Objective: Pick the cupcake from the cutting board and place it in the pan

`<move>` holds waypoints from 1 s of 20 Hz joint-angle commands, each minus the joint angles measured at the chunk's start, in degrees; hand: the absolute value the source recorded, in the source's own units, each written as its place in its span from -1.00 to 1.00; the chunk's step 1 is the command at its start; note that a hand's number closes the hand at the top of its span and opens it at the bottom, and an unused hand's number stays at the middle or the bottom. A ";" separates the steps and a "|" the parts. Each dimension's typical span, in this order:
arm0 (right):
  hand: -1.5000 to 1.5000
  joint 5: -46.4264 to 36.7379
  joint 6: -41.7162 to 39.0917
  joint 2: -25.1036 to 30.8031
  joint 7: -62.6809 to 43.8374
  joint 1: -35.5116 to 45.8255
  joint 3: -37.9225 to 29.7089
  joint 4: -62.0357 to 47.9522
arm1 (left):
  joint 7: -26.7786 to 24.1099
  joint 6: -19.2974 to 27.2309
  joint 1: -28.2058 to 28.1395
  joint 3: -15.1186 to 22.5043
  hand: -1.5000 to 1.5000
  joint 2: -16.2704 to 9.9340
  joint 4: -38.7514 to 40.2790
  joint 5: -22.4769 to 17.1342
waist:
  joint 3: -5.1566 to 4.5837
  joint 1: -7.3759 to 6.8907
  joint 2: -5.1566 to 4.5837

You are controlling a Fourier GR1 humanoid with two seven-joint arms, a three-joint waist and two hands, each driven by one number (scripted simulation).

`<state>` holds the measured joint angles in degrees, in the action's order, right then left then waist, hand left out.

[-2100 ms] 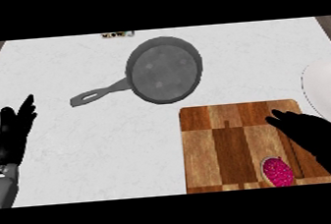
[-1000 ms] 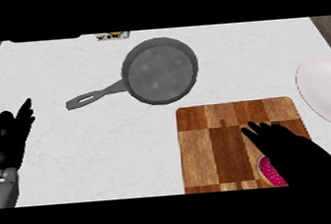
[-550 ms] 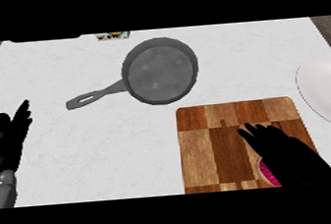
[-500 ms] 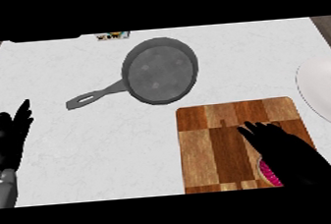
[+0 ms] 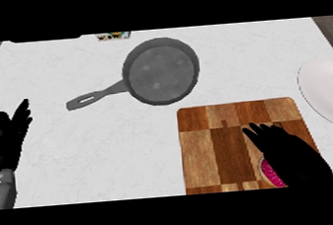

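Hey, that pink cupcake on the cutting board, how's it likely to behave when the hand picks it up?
The cupcake looks small beside the pan, so it is probably light. Its tan rim, likely the wrapper, suggests thin sides that may crumple under curling fingers. The right hand covers most of it, so its shape and tendency to tip cannot be judged.

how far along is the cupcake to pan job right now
Early stage. Nothing is placed: the pan holds nothing. In hand: the right hand is over the cutting board, covering most of the pink cupcake, which sits on the board; whether the fingers have closed on it cannot be seen. The left hand rests open at the left edge. Left: grasp, lift, carry to the pan, release.
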<state>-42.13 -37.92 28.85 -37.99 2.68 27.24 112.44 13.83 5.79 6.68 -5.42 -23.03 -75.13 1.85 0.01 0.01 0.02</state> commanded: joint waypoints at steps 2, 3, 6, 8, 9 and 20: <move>1.00 -4.83 0.57 -0.75 5.84 0.31 -0.16 -4.70 | -0.79 -0.95 0.04 -1.78 0.00 0.38 0.38 1.30 | 0.00 -0.05 -0.01; 1.00 -5.21 -0.01 -0.68 5.83 1.08 0.44 -2.44 | 3.61 -0.58 0.74 -0.99 0.00 0.83 -3.11 1.09 | 0.01 -0.08 0.03; 1.00 -12.01 7.92 2.72 11.68 -0.80 3.20 -4.65 | 0.70 -2.09 0.66 -2.30 0.00 0.04 -0.28 0.45 | 0.01 0.09 0.00; 1.00 -11.82 2.52 -0.91 7.77 2.70 2.55 -1.98 | -0.58 -0.99 0.98 -2.42 0.00 1.10 1.53 2.03 | -0.02 0.05 -0.01; 1.00 -14.28 7.82 0.54 12.38 0.60 2.44 -6.61 | -1.00 -2.65 -1.05 -3.92 0.00 0.33 -0.50 0.34 | 0.00 -0.07 0.00; 1.00 -18.57 15.80 -20.59 -18.56 -9.62 -7.10 -2.31 | 0.98 -0.88 -1.19 -3.67 0.00 1.39 -0.07 2.26 | -0.08 3.91 0.74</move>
<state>-57.95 -27.20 16.90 -43.62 -2.62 23.08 109.57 14.35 4.47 5.90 -8.63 -21.39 -75.22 3.99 -0.11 1.88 0.46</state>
